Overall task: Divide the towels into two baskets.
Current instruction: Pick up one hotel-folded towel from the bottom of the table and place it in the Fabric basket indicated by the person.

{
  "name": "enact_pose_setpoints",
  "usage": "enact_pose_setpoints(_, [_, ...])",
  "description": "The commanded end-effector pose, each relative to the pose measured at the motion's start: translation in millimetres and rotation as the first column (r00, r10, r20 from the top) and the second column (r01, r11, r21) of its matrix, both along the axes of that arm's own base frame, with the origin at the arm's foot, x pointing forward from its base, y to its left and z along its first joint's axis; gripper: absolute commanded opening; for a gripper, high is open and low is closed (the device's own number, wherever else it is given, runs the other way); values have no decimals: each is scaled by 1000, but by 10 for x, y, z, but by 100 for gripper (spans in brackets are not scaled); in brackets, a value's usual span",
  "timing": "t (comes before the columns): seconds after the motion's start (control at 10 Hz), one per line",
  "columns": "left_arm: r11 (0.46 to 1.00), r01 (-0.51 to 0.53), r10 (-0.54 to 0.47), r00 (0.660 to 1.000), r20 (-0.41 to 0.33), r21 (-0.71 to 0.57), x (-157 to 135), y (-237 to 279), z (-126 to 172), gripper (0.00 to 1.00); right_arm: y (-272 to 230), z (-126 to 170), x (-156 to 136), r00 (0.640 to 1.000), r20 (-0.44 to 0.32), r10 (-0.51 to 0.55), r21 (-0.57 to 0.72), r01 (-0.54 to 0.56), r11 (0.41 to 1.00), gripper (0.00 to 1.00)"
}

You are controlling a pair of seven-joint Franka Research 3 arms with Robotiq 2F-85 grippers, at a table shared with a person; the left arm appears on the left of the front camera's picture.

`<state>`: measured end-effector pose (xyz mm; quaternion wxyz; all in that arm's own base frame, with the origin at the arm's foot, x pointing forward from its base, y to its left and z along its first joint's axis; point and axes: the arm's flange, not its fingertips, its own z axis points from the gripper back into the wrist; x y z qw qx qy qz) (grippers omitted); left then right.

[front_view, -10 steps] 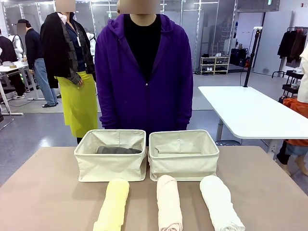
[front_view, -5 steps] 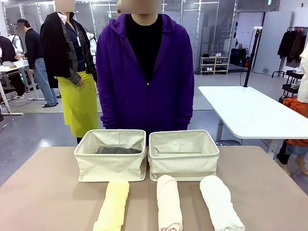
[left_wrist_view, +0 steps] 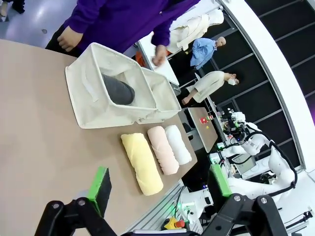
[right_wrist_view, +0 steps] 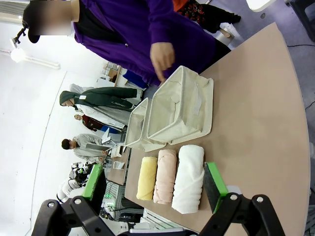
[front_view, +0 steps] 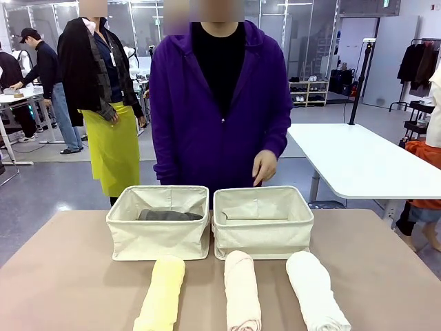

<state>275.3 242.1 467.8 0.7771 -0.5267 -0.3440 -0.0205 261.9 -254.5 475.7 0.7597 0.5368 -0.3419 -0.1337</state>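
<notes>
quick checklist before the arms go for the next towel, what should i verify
1. Left gripper open and empty: ok.
2. Right gripper open and empty: ok.
3. Yellow towel, cream-beige towel and white towel lie side by side in front of the baskets, within easy approach: ok.
4. Left basket holds just the dark grey towel, with room for one more: ok.
5. Right basket has room, no towel seen in it: ok.
6. Space above the right basket free: not ok, the person's hand hangs above its far rim.
</notes>
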Motion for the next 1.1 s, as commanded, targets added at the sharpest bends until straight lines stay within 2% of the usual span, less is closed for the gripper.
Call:
enact_pose_setpoints(0.0, [1000,4,-4,1000,-4,-12,-33,7,32,100,5,12,-32,1000,13,3,-4,-3,1000,100])
enact_pose_setpoints(0.9, [1000,4,-4,1000,-4,-12,-33,7,32,100,0,0,0,1000,0,0,0,0,1000,100])
enact_pose_setpoints(1.0, [1000,4,-4,1000,-4,-12,-33,7,32,100,192,65,95,991,-60,115,-74,-120,990,100])
